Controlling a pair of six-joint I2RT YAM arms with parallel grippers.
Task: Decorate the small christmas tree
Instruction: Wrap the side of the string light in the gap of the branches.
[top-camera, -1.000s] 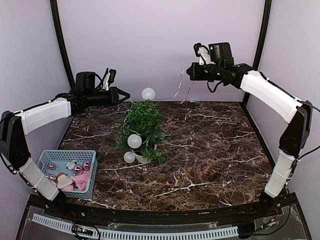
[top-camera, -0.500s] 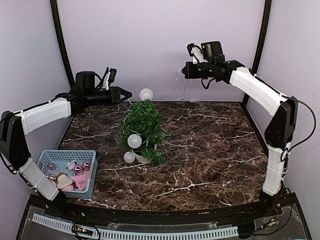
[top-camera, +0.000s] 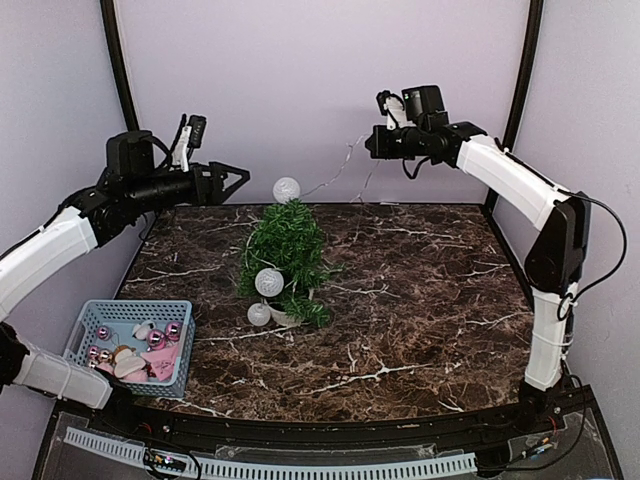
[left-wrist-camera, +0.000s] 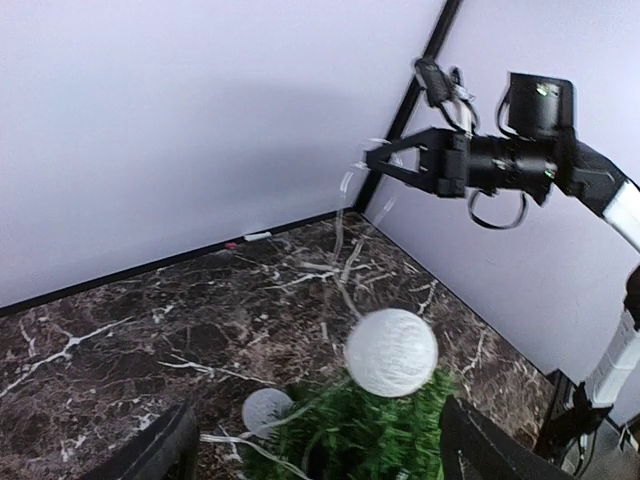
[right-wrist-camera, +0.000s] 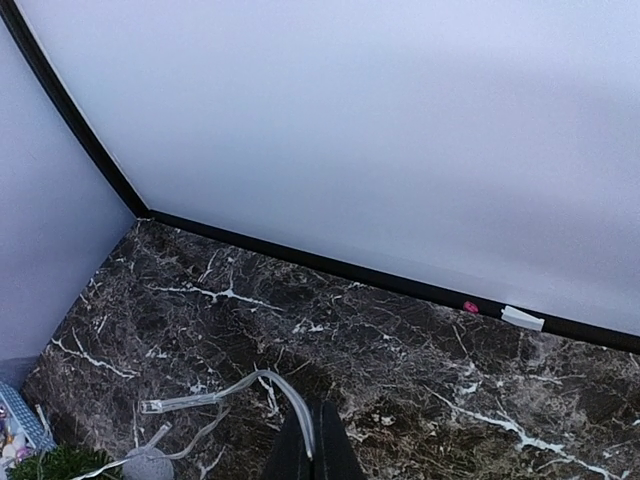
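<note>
Marble tabletop (top-camera: 420, 300): left claw (top-camera: 238, 185) released (near small christmas tree (top-camera: 285, 250)); right claw (top-camera: 368, 143) clenched on light string (right-wrist-camera: 285, 385).

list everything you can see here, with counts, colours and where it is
small christmas tree: one, dark green, left of table centre
ball lights: three visible, white, one above the treetop, two lower at the tree's front
light string: one, clear, running from the tree up to the right end effector
basket: one, blue, near left corner
baubles: several, pink, in the basket with paler ornaments
table: one, dark marble, white veins
left end effector: open, empty, left of the top ball
right end effector: shut on the light string, raised at the back
</note>
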